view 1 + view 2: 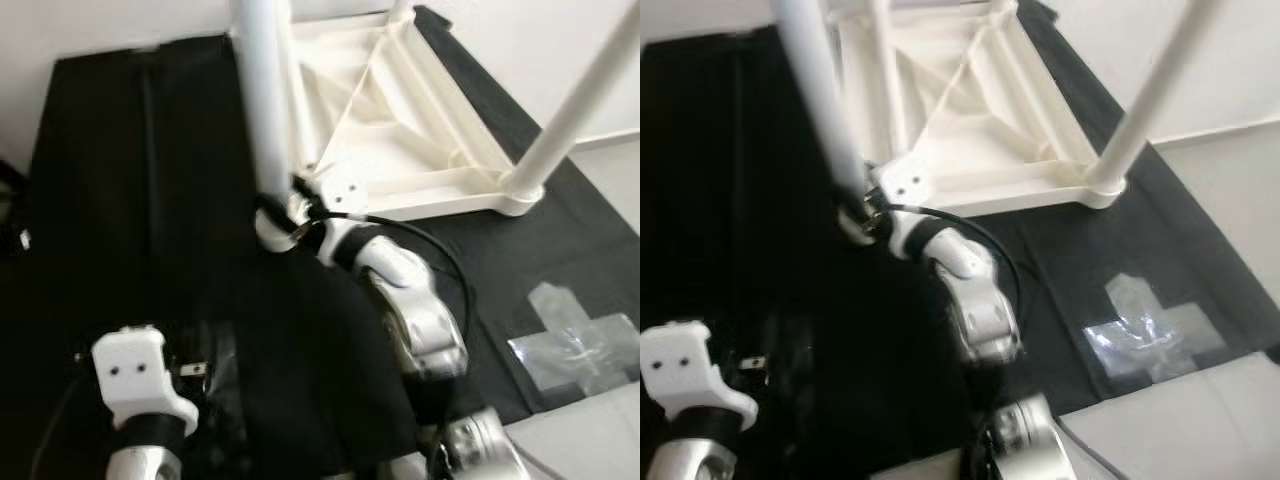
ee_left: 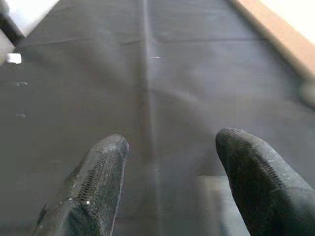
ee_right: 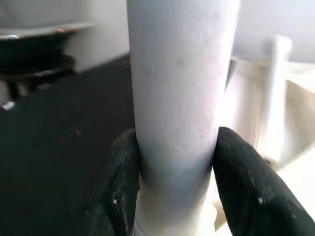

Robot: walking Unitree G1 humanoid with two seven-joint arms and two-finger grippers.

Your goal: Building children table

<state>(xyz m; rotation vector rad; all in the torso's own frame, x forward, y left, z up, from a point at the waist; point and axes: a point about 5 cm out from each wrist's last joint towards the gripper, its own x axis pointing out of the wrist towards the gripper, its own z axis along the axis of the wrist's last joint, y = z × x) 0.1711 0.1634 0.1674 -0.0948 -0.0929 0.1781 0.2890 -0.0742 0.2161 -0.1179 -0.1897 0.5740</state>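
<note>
- Left eye view: the upturned white tabletop (image 1: 400, 130) lies underside up on a black floor cloth (image 1: 130, 170), its ribbed frame showing. The far edge of it lies just below the top edge. A white table leg (image 1: 263, 110) rises in the foreground and is cut off at the top. Another leg (image 1: 580, 105) stands in the near right corner socket and leaves the frame at the upper right. The right gripper (image 1: 285, 222) is clamped round the foot of the foreground leg, its fingers mostly hidden behind leg and wrist. The left gripper (image 1: 140, 375) sits low at the left over bare cloth, with open room all round it. A clear plastic bag (image 1: 580, 345) lies well apart on the cloth's right margin, contents too blurred to name.
- Right eye view: the same scene shifted; here the cloth's right edge meets pale floor (image 1: 1230, 190), and the held leg slants up to the left edge of the tabletop.
- Left wrist view: two black fingers (image 2: 93, 182) stand spread with nothing between them, dark cloth below. A pale strip in the corner is the edge of the white tabletop.
- Right wrist view: both pads (image 3: 123, 182) press the sides of the leg, which blocks the middle. Behind it, a further leg (image 3: 275, 98) shows, soft and overexposed.
</note>
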